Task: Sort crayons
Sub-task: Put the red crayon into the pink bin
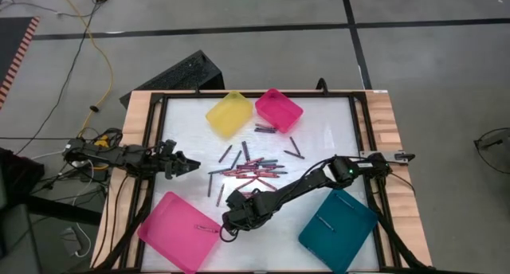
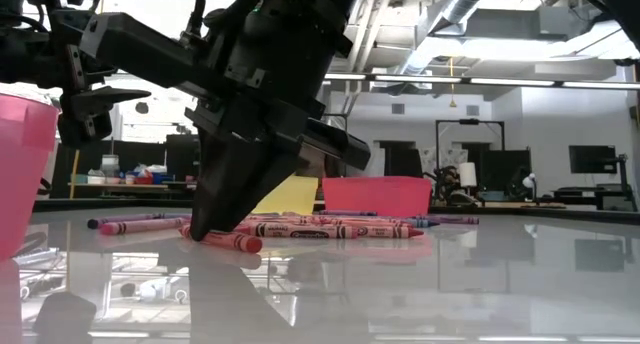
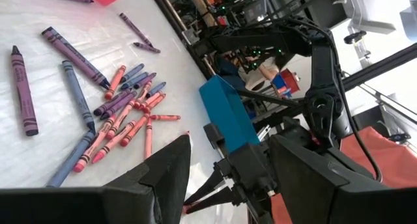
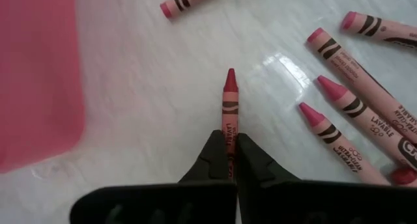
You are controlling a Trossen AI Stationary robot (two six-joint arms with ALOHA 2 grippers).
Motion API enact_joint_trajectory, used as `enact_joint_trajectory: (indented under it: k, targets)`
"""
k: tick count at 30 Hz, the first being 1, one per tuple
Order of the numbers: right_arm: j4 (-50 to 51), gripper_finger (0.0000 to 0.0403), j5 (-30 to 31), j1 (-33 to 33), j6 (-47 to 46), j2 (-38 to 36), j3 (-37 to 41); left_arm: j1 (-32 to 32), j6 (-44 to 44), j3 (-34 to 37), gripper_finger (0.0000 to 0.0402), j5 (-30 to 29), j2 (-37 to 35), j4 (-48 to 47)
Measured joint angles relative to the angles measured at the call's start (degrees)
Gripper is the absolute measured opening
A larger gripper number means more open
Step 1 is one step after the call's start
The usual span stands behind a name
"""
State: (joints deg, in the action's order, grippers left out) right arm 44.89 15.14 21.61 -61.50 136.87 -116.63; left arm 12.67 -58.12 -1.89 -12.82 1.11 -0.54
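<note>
Right end effector (image 4: 229, 152) pinching red crayon (image 4: 229, 113) on glossy white table (image 4: 163, 87).

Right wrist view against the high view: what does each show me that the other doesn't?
Only the right wrist view shows the right gripper with its jaws shut on one red wax crayon, pointed tip forward, and its label print.

Only the high view shows the layout: the square yellow plastic tray, small pink tray, teal tray, the purple crayons, and the left gripper open, waiting at the table's left.

Both show the large pink tray beside the right gripper, and loose red crayons on the white tabletop.
</note>
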Motion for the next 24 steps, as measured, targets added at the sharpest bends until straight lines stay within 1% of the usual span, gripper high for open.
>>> enact_joint_trajectory:
  k: [6,8,14,17,19,22,24]
  targets:
    - [1.0,0.0003,-0.4,-0.1,1.3,0.2,-2.5,0.0,0.0,0.0,0.0199,0.0,0.0,0.0]
    - [0.8,0.0003,-1.1,-0.6,2.5,0.4,-4.4,0.0,0.0,0.0,0.0199,0.0,0.0,0.0]
    - [0.7,0.0002,-0.8,-1.6,7.1,0.2,-10.9,0.0,0.0,0.0,0.0199,0.0,0.0,0.0]
    - [-1.0,0.0002,0.2,-2.2,9.3,0.2,-13.6,0.0,0.0,0.0,0.0199,0.0,0.0,0.0]
    - [-1.2,0.0002,2.3,-2.3,10.1,0.2,-15.3,0.0,0.0,0.0,0.0199,0.0,0.0,0.0]
    - [-6.8,0.0002,3.1,-2.2,14.8,0.1,-16.4,0.0,-0.1,0.0,0.0199,0.0,0.0,0.0]
    - [-13.7,0.0002,2.6,-1.9,21.6,0.1,-16.4,0.0,-0.1,0.0,0.0199,0.0,0.0,0.0]
